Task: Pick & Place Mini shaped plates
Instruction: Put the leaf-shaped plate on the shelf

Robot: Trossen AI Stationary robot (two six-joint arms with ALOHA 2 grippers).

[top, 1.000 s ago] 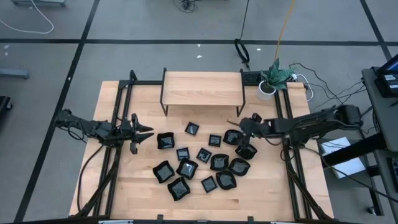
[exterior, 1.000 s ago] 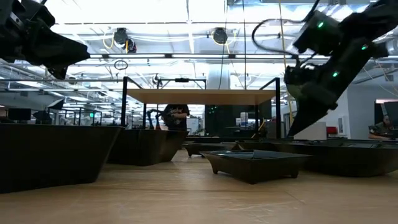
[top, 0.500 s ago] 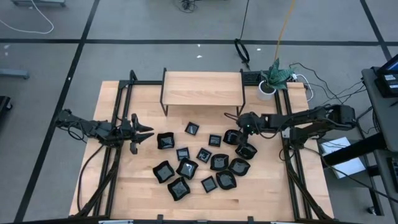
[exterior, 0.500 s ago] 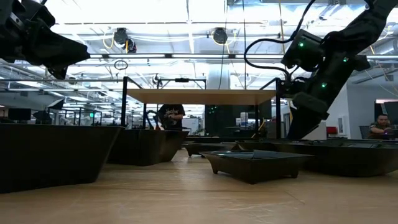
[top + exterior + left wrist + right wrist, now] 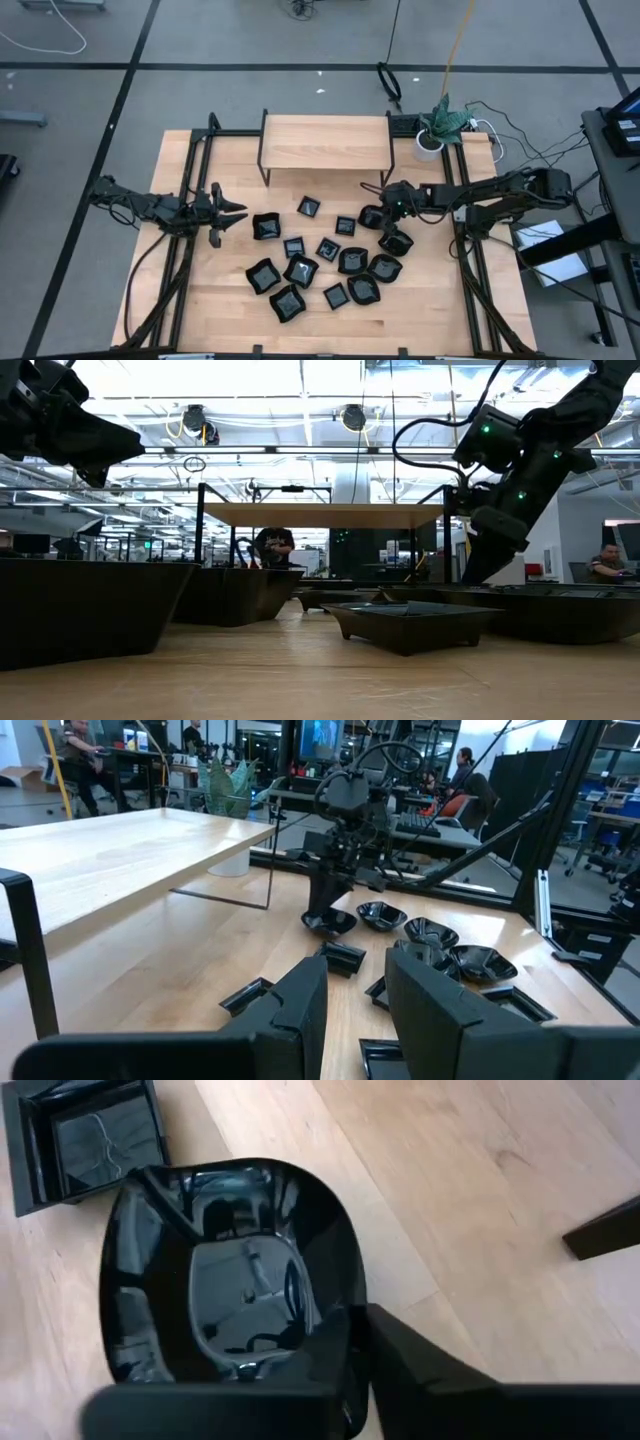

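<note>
Your right gripper [image 5: 381, 213] pinches the rim of a roundish black plate [image 5: 225, 1270] at the cluster's right rear edge, beside a small square dish [image 5: 88, 1135]. Your left gripper [image 5: 232, 212] waits, fingers spread, left of the plates.

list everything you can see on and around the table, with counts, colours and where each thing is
small plates: about fifteen, glossy black, square and wavy-rimmed, clustered mid-table
wooden shelf: one, light wood top on black legs, at the far middle of the table
table: one, light wood with black frame rails
potted plant: one, green in a white pot, far right corner
cables: several, black and white, on the floor at right
people: several, dark clothes, in the room behind
left gripper: black, open, hovering at the left of the plates
right gripper: black, shut on the rim of a round plate at the cluster's right
</note>
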